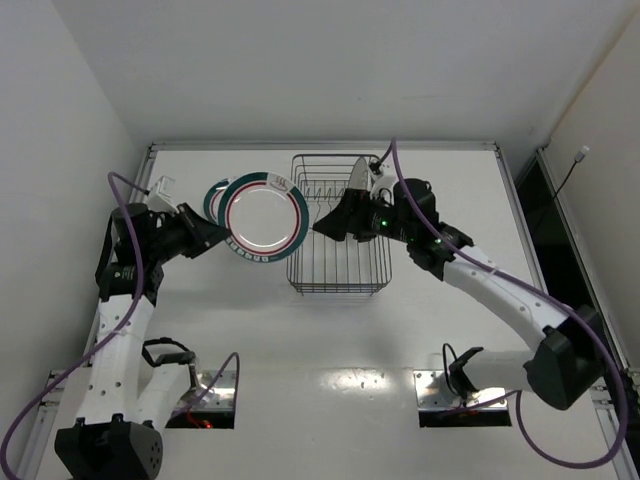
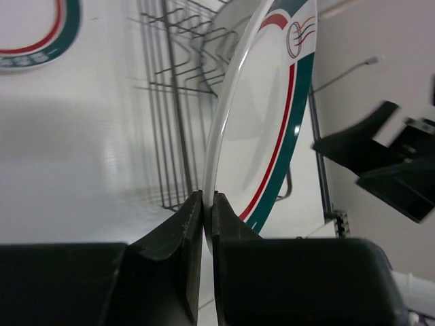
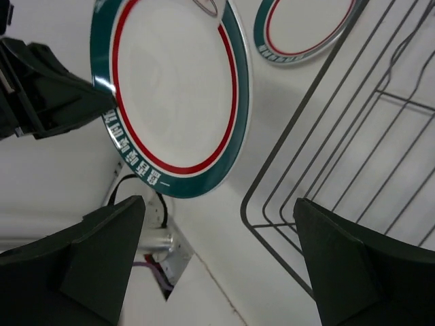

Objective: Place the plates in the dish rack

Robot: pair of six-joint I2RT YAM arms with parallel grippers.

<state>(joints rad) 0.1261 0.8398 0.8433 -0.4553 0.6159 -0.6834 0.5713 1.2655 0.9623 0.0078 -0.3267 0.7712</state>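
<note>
White table point(image 1: 440, 330), dish rack point(image 1: 340, 270) at centre, banded plate point(image 1: 265, 215) lifted just left of rack with left gripper point(image 2: 209, 198) pinching its rim, second banded plate point(image 1: 213, 197) on table behind, right gripper point(image 3: 217, 210) fingers spread above rack.

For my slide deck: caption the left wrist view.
Left end effector pinches the rim of a teal-and-red banded plate, dish rack behind.

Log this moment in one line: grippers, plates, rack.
left gripper: shut on banded plate rim | right gripper: open, empty, above dish rack | second banded plate: on table
</note>
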